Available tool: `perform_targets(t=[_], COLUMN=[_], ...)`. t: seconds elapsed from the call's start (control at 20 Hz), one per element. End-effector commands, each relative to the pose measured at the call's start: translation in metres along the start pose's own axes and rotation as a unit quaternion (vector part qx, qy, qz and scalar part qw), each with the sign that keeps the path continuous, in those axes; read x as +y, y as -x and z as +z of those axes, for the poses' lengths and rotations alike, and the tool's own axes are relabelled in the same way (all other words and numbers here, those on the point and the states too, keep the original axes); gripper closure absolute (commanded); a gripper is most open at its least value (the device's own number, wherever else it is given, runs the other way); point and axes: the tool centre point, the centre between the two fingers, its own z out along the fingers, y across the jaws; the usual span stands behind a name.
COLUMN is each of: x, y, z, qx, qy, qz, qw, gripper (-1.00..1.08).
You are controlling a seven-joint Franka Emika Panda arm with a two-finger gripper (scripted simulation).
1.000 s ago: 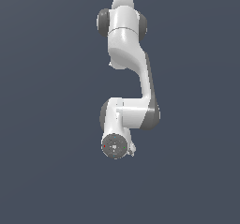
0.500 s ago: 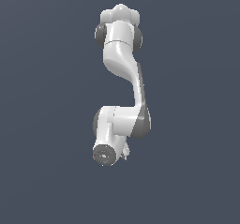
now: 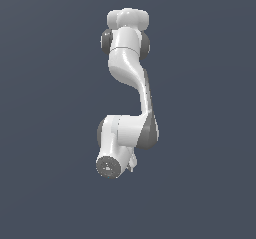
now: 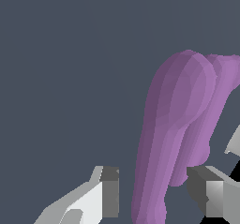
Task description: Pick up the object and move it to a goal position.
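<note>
The object (image 4: 174, 124), a matte purple piece, fills much of the right half of the wrist view and runs down between my two fingers. My gripper (image 4: 153, 192) is open around its lower end: a strip of background shows between the light finger (image 4: 108, 190) and the piece, and the other finger (image 4: 206, 192) stands close beside it. In the exterior view the white arm hangs downward with the hand (image 3: 111, 164) lowest, and the piece is hidden behind the arm. The gripper (image 3: 132, 164) shows there only as a small white tip beside the hand.
Only a plain dark grey-blue background shows around the arm (image 3: 131, 68) in both views. No goal marker, other object or edge is in sight.
Over the last second the hand swung toward the exterior view's left and a little lower as the upper arm turned. Since half a second ago it has hardly moved.
</note>
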Motion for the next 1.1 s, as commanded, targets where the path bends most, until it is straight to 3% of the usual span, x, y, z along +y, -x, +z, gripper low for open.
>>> perform_targets(t=[0.0,1.05], x=[0.0005,0.0082], y=[-0.0042,-0.0019], z=[0.0043,-0.0029], qx=[-0.002,-0.001], qy=[0.004,0.001], qz=[0.005,0.002], qw=[1.0000,1.0000], gripper=[1.08,1.08])
